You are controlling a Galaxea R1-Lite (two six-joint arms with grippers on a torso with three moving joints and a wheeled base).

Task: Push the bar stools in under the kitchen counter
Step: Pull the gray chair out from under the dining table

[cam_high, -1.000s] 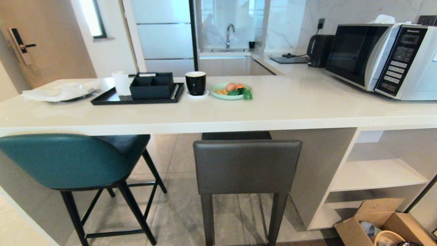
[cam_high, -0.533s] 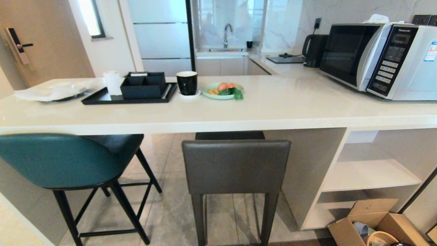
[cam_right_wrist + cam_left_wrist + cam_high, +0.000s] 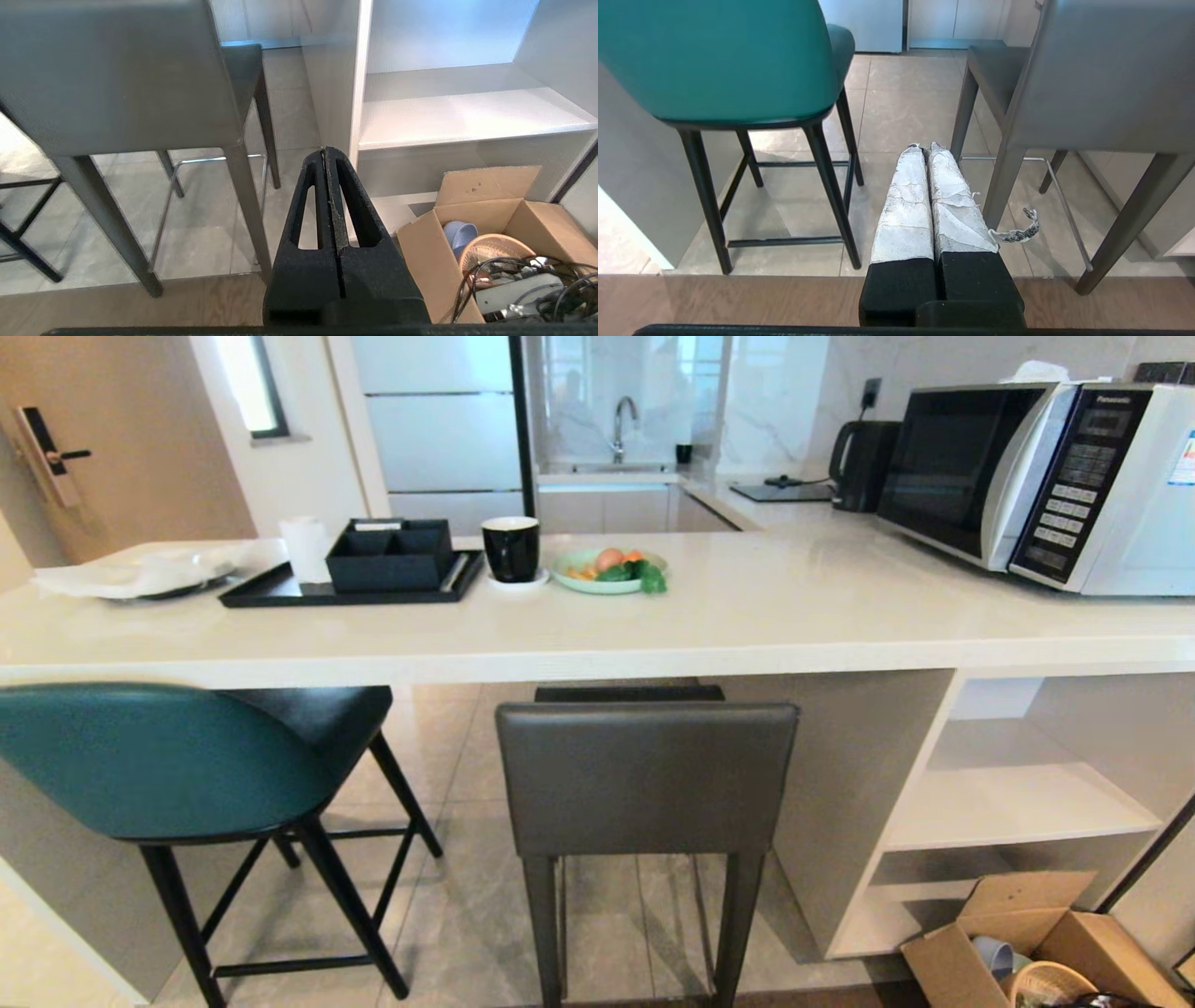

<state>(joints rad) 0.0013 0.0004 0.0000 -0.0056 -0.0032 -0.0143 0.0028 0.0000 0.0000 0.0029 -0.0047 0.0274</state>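
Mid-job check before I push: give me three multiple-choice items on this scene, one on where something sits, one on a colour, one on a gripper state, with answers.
1. Where does the cardboard box sit?
A. On the kitchen counter
B. On the floor by the open shelves
C. On a stool seat

2. What colour is the stool with the rounded back?
A. Teal
B. Red
C. White

3. How are the left gripper and right gripper?
A. Both wide open
B. Both shut, holding nothing
C. Gripping the grey stool

Answers: 1 B, the box stands on the floor below the shelves; 2 A, its back is teal; 3 B, each wrist view shows fingers pressed together, short of the stools.
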